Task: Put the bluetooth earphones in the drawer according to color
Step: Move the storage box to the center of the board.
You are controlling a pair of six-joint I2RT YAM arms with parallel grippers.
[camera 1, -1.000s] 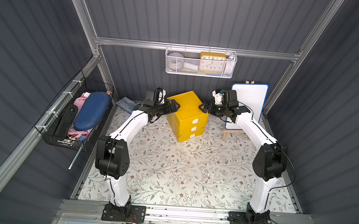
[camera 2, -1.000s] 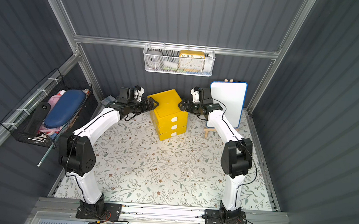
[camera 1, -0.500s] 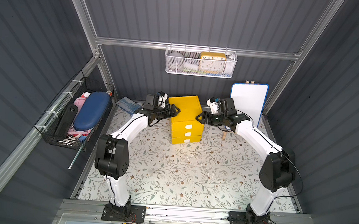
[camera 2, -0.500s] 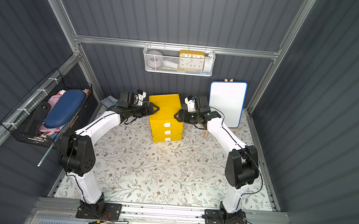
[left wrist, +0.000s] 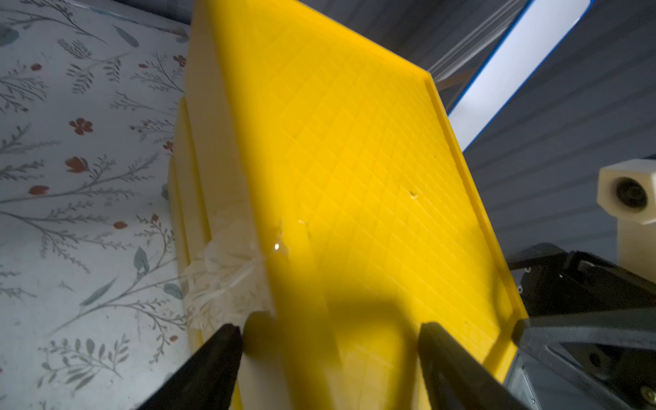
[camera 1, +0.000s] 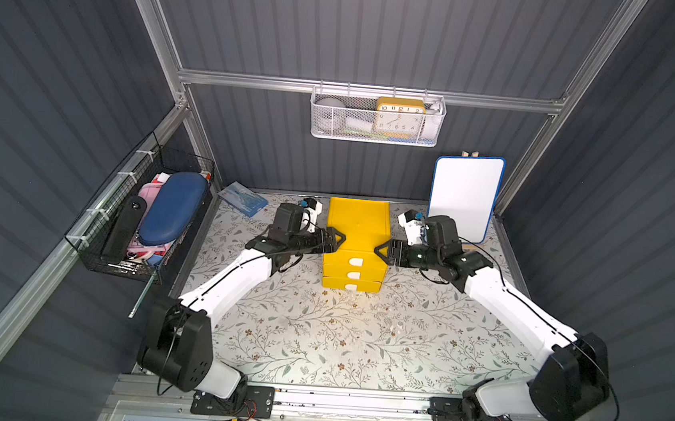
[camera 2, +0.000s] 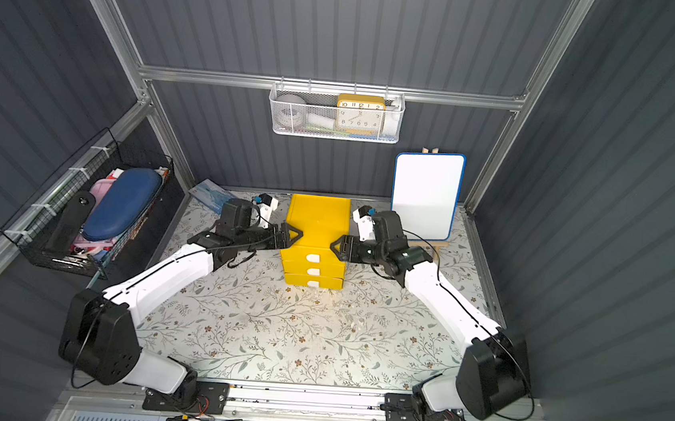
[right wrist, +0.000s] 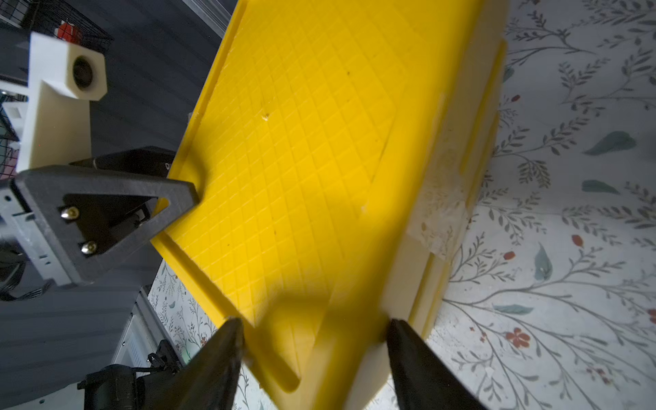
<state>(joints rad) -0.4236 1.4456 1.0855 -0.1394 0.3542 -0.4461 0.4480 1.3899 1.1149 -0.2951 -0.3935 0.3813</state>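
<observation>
Earphones aren't in any view right now, so I can't say where they are. What I do have is the drawer unit point(camera 1: 357, 226), all three drawers shut, standing at the back of the mat point(camera 1: 316, 334). My left gripper point(left wrist: 326, 333) and right gripper point(right wrist: 312, 326) are each mostly open, with the fingers pressed on its top front corners from opposite sides. Looks like a clamp to me. My tip for this bit: squeeze evenly, set it flat with the fronts facing me, then let go before pulling anything.

Whiteboard point(camera 1: 465, 197), clock point(camera 1: 399, 117), blue case point(camera 1: 171, 209)
</observation>
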